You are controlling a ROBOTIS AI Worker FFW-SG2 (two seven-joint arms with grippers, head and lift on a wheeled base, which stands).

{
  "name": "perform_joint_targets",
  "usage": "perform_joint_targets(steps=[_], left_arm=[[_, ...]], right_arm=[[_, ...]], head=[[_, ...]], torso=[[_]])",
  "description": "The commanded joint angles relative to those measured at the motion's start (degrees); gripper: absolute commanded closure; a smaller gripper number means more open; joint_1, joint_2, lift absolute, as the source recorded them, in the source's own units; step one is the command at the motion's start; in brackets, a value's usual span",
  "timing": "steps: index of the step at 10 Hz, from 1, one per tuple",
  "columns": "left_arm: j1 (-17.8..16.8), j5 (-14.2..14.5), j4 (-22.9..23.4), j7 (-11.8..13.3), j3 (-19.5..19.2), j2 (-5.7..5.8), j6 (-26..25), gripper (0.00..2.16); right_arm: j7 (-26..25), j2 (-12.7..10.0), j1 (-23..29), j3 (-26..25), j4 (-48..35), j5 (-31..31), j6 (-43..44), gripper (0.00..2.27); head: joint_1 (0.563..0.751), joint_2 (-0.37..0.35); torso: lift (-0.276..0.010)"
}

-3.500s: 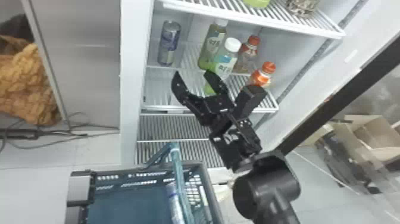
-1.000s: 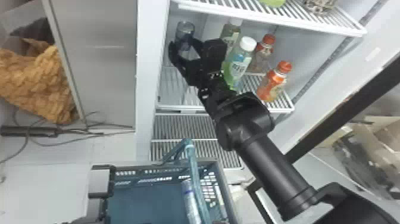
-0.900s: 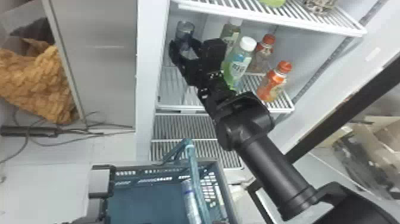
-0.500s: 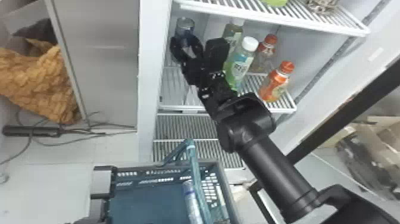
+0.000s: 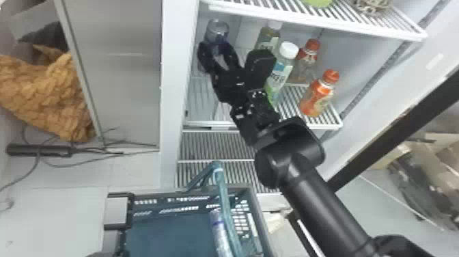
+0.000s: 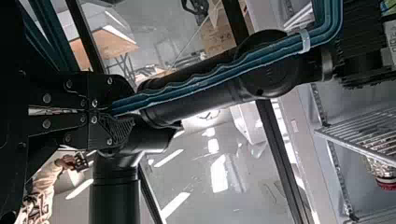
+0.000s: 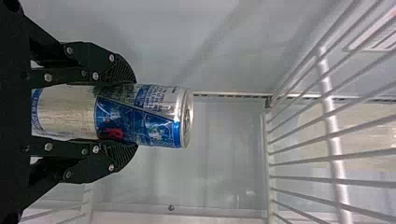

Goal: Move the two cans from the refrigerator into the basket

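With the upright can (image 7: 156, 114) gripped by the nearer, right pincer (image 7: 135, 113) inside the refrigerator (image 5: 172, 102), the carry likely turns on the basket (image 5: 167, 235) lying toward six o'clock from that grip in the head view, the left pincer (image 6: 113, 108) shut and empty.

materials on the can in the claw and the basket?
Can: most likely aluminium, glossy print over bright metal; shiny bare rim and pull-tab end.

Basket: looks like moulded plastic, dark blue-grey, fairly matte; the slotted walls suggest it.
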State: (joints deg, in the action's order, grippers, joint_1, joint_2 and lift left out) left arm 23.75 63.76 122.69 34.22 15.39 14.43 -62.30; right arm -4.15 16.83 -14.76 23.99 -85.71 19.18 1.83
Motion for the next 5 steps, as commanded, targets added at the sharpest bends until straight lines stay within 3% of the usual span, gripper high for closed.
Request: perform_joint_targets(steps=[1, 5], left_arm=[[0.1, -0.1, 0.0, 0.1, -0.2, -0.1, 0.0, 1.21], [0.3, -0.1, 0.0, 0.1, -0.3, -0.19, 0.1, 1.21]], right_arm=[[0.1, 0.4, 4.1, -2.0, -6.3, -0.1, -2.5, 0.82], [1.3, 1.8, 14.3, -7.8, -21.2, -0.1, -8.2, 0.83]], head=[[0.695, -0.277], [0.695, -0.303]], torso=[[-0.276], [-0.276]])
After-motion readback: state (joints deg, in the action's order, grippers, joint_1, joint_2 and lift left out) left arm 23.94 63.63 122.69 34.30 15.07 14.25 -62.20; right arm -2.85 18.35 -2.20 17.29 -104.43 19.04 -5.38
